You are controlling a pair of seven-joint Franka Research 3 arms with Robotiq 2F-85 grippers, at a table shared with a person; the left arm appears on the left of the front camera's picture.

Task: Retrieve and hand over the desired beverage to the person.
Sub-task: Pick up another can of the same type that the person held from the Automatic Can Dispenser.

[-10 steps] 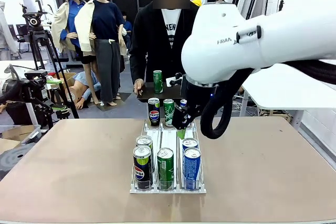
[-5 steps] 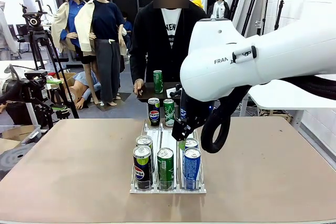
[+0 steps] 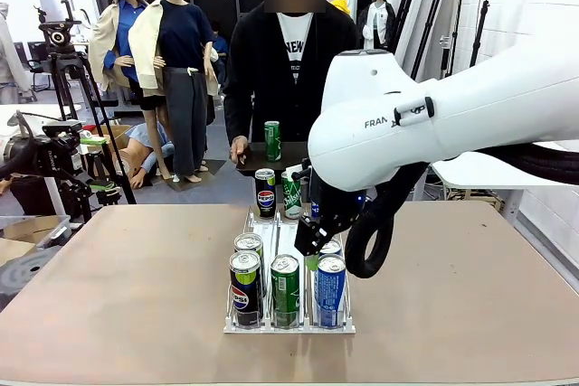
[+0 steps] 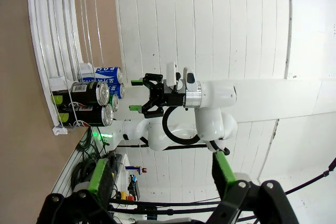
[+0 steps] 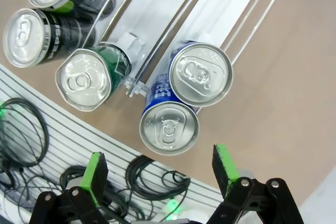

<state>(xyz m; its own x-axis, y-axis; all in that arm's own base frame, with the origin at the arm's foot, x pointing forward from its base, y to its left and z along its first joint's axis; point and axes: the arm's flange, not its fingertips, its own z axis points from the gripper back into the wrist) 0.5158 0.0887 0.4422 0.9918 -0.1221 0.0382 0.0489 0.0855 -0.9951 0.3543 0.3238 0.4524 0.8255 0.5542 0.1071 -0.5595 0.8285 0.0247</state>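
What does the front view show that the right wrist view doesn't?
Front view: the person at the far side with a hand on a dark tray carrying a green can, plus three cans at the far end of the rack. Right wrist view: can tops from straight above, cables past the table edge. Both: the rack, its blue cans, the front green can, and the open right claw above the blue cans.

Shiny metal cans (image 5: 200, 74), clear plastic rack (image 3: 288, 326)
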